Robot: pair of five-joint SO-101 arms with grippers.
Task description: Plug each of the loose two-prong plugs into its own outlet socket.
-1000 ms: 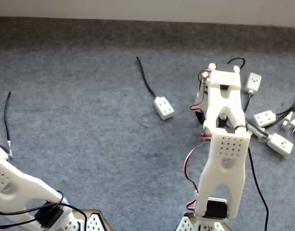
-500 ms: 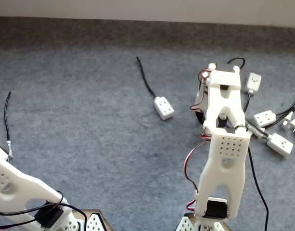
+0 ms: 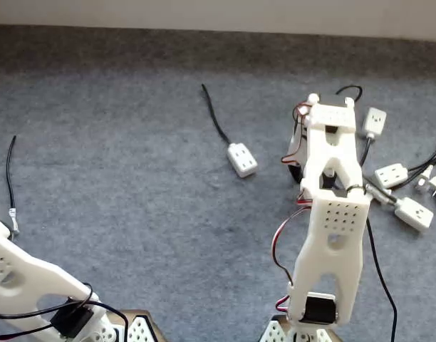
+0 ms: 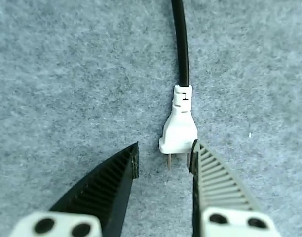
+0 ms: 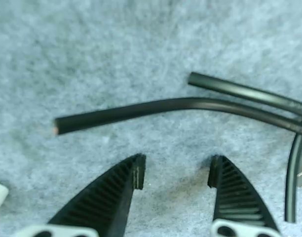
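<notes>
**Left arm barely moved, plug between parted fingers**

Since a second ago, a small shift of the left arm (image 3: 22, 274) at the lower left corner of the high view. No change at the right arm (image 3: 334, 214) or among the plugs and sockets.

In the left wrist view, left end effector (image 4: 165, 158) spread apart low over the grey worktop (image 4: 67, 74), clamped on nothing. Between its tips, a white two-prong plug (image 4: 179, 131), flat on the worktop, prongs toward the end effector, black cord (image 4: 180, 39) running straight away. Plug off-centre: right up against the pale finger (image 4: 215, 182), contact impossible to tell, and clear of the dark finger (image 4: 109, 190).

In the right wrist view, right end effector (image 5: 175, 173) likewise apart and holding nothing, above the worktop. Just beyond its tips, the cut cord end (image 5: 59, 126) of a black cable, with a second black cable (image 5: 240, 91) beside it.

In the high view, one white outlet socket (image 3: 241, 159) alone mid-worktop on its black lead, well apart from both arms. Right of the right arm, a socket cluster (image 3: 390, 174) of three amid tangled leads, and small white plugs (image 3: 433, 182) at the edge.
</notes>
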